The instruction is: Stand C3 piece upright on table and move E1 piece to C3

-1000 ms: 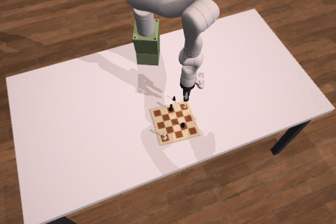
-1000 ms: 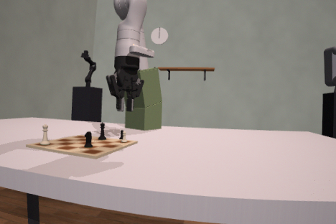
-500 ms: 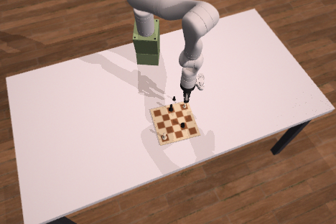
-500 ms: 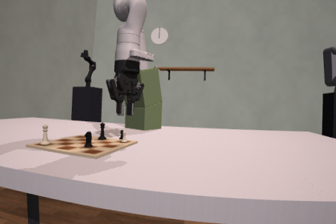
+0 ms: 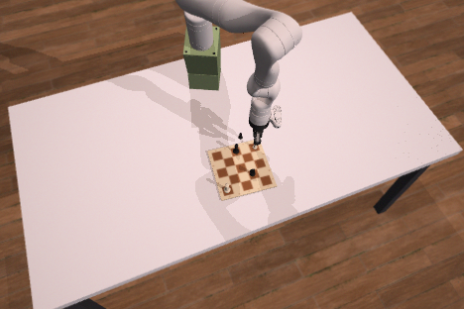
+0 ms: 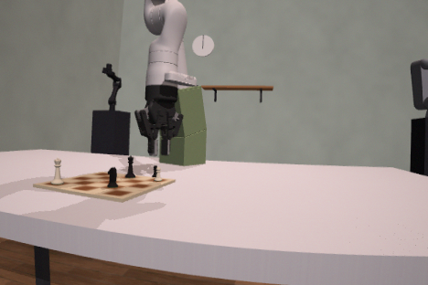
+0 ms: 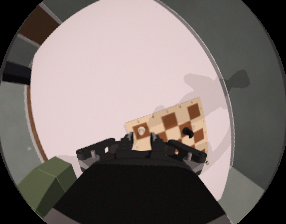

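Observation:
The small chessboard (image 5: 241,168) lies on the white table. My gripper (image 5: 257,139) hangs straight above the board's far right corner, a little over a small white pawn (image 5: 256,147) that stands there. The fingers (image 6: 157,150) are partly open with nothing between them. A small black pawn (image 5: 240,135) stands upright on the table just behind the board. On the board stand a tall black piece (image 5: 236,149), a black knight (image 5: 252,172) and a white queen (image 5: 227,188). In the wrist view the white pawn (image 7: 142,132) shows just past the fingers. I cannot read the square labels.
The arm's green base block (image 5: 202,61) stands behind the board. The table's front edge runs some way out from the board's near side. A white wall clock (image 6: 203,45) and a wooden rail (image 6: 238,88) hang on the far wall.

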Motion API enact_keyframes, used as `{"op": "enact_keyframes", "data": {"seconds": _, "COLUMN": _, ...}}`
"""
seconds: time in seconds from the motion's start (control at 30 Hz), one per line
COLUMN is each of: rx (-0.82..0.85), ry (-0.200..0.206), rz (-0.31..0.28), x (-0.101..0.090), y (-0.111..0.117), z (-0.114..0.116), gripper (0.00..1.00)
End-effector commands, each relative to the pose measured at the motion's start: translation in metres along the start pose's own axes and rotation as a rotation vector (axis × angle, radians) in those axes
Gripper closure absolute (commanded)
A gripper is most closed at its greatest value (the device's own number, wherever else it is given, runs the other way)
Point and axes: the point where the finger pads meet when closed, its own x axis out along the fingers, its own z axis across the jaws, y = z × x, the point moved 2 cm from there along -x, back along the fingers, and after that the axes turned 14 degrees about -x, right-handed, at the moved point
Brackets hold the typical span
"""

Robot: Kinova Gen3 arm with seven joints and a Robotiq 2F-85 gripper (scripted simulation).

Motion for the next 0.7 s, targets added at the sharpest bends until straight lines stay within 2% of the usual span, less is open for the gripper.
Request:
{"op": "enact_keyframes", "data": {"seconds": 0.0, "rx": 0.003, "ry": 0.006, "rz": -0.004, "x": 0.006, "y": -0.002, "z": -0.002, "gripper": 0.66}}
{"op": "enact_keyframes", "data": {"seconds": 0.67, "rx": 0.003, "ry": 0.006, "rz": -0.004, "x": 0.018, "y": -0.002, "z": -0.002, "gripper": 0.66}}
